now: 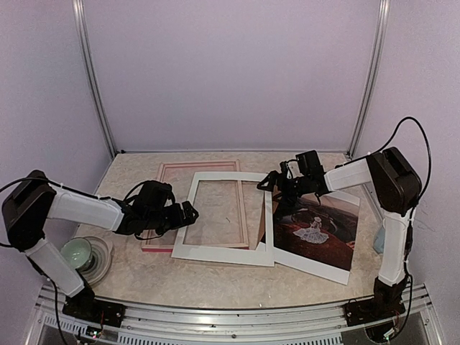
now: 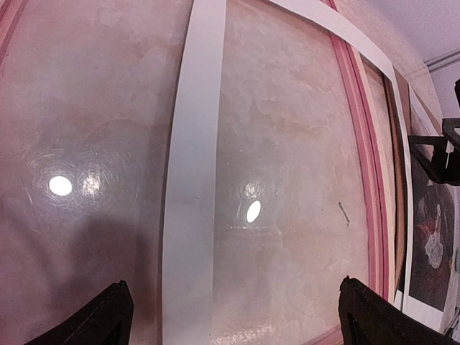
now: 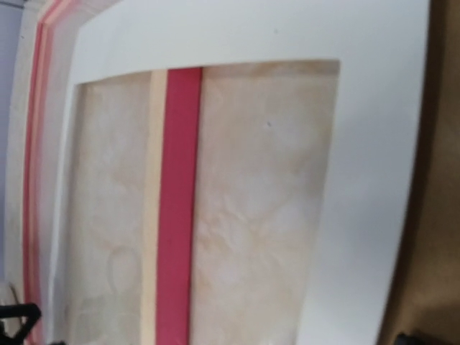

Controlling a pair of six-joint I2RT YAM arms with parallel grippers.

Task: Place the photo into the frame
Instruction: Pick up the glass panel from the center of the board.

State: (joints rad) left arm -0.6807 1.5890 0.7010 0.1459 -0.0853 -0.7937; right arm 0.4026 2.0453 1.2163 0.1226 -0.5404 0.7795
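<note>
Since mat [image 1: 215,253] lies askew over frame [image 1: 198,166], photo [image 1: 316,230] sits right, edge touching mat; left claw [image 1: 190,213] & right claw [image 1: 272,185] both spread, empty. Risk: sliding photo drags mat, snags frame rail.

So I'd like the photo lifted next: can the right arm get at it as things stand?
Probably yes. Its open fingers hang over the mat's right rail, just by the photo, with nothing on the print; only the white mat lies along its left edge, maybe overlapping it.
</note>
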